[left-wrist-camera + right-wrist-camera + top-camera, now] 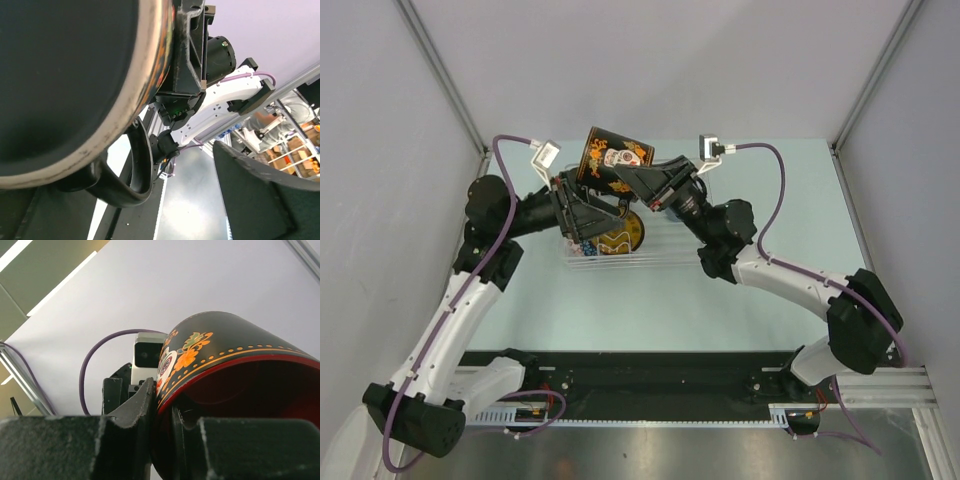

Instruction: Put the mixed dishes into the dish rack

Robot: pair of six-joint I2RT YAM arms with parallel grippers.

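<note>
1. Pale-green tabletop [650, 310] carries one clear dish rack [665, 252], set toward its far middle.
2. The rack's left part holds one dark plate with a yellow centre [622, 237]. Just left of the plate is a blue-patterned bowl [584, 248], mostly hidden under the left gripper [590, 212].
3. That gripper hovers over the rack's left end with its fingers [260, 200] spread wide. The dark base and handle of the mug [65, 75] fill its wrist view, with a gap between the mug and the finger on the right.
4. Farthest, the single mug [610, 152] is held tilted above the rack's far edge. It is black with orange flowers and red inside.
5. The right gripper [634, 178] pinches the mug's rim, with one finger [135, 410] outside the wall and the other inside.
</note>
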